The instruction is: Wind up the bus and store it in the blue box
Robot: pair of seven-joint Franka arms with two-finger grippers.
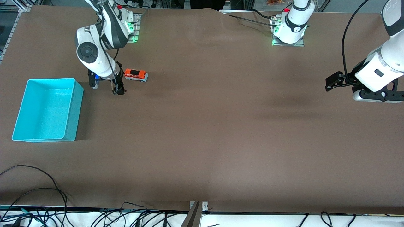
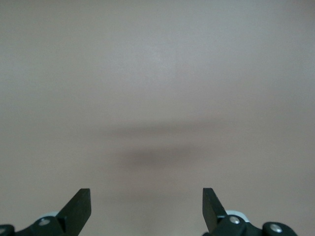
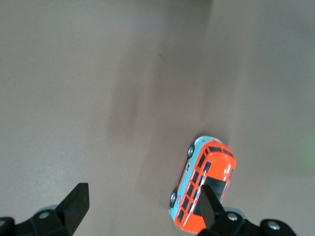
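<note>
While our right pincer (image 1: 105, 86) hangs low over the brown tabletop (image 1: 221, 126), its fingers (image 3: 74, 204) are spread wide and hold nothing. Just beside it sits the bus (image 1: 135, 75) — orange on top, pale along its lower sides, with a dark roof panel — standing on its wheels on the tabletop, a little toward the left arm's end from the pincer. From our right wrist camera the bus (image 3: 204, 189) shows close to one fingertip, which overlaps one end of its roof in that view; we cannot tell whether the two touch.

We see the blue box (image 1: 47, 108) resting on the tabletop at the right arm's end, nearer to the front camera than the bus and apart from it. It is open at the top, and its floor is bare.

Our left pincer (image 1: 339, 82) waits up in the air over the tabletop at the left arm's end, well apart from both bus and box. Its fingers (image 2: 78, 209) stand wide too — the left wrist camera shows only plain tabletop between them.
</note>
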